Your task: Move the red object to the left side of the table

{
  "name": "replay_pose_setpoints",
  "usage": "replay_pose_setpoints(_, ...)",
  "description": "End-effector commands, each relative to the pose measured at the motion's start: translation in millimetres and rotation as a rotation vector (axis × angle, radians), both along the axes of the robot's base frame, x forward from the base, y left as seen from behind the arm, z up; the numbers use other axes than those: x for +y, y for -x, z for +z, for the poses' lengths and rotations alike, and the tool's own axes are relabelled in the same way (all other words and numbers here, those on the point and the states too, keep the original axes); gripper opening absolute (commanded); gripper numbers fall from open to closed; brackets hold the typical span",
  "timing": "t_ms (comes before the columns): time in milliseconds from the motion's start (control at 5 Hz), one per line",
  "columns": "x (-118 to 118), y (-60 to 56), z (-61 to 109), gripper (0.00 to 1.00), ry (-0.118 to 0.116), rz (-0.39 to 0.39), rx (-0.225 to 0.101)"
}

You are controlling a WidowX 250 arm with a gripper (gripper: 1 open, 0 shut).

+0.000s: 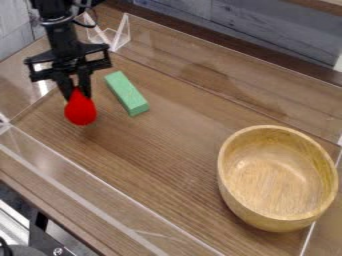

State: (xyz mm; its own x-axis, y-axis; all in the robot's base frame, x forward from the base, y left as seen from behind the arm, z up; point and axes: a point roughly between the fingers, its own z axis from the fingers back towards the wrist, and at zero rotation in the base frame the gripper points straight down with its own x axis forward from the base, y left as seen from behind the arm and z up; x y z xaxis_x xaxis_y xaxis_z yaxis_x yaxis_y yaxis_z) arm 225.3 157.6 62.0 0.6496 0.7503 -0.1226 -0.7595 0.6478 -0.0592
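The red object (pixel 82 110), a small red toy fruit, hangs in my gripper (pixel 75 92) over the left part of the table (pixel 174 140). The black fingers are shut on its top, so its tip is hidden. Whether the fruit touches the wood or hovers just above it cannot be told. The arm rises from the gripper toward the top left corner.
A green rectangular block (pixel 127 93) lies just right of the gripper. A large wooden bowl (pixel 278 177) stands at the front right. Low clear acrylic walls (pixel 40 75) edge the tabletop, with the left wall close to the gripper.
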Motion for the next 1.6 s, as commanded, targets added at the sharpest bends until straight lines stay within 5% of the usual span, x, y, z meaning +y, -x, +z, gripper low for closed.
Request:
replay_pose_setpoints(0,2,-1.3,6.7,0.00,-0.033,0.003,-0.030)
replay_pose_setpoints(200,-5,1.1,0.9,1.00,-0.033,0.001,-0.021)
replay_pose_setpoints(1000,7,8.6,23.4,1.00,0.001,-0.046,-0.009)
replay_pose_setpoints(1400,9,19.4,21.8,1.00,0.022,-0.043,-0.004)
